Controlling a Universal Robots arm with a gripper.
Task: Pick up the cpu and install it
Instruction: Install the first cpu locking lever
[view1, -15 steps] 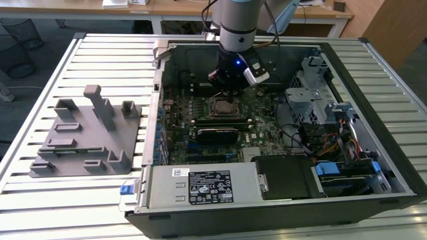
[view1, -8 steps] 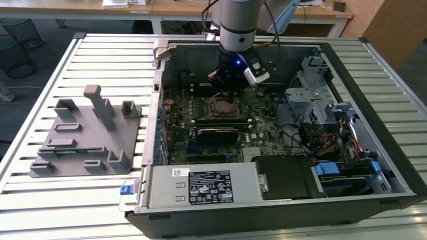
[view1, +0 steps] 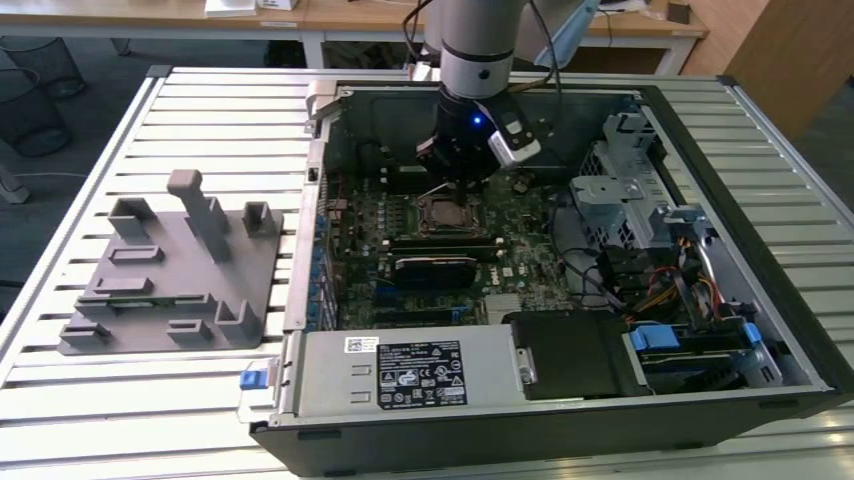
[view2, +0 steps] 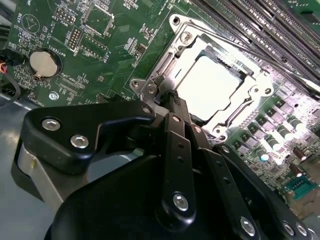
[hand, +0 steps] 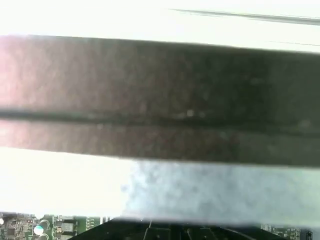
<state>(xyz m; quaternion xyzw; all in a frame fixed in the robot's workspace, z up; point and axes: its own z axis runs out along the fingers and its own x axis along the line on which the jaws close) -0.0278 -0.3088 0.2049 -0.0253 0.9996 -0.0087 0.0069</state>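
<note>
End effector (view2: 172, 97) clenched, empty, tips at socket (view2: 165, 65) edge; one cpu (view2: 210, 85) seated inside.

Spanning the exterior view: a slatted metal table (view1: 187, 110) of pale ribs. Lying directly on it, toward the exterior view's left, a grey plastic tray (view1: 167, 275) with upright posts. Sitting beside it, toward the exterior view's right, an open black computer case (view1: 561, 300), taking up most of the slats and reaching close to the near edge.
</note>
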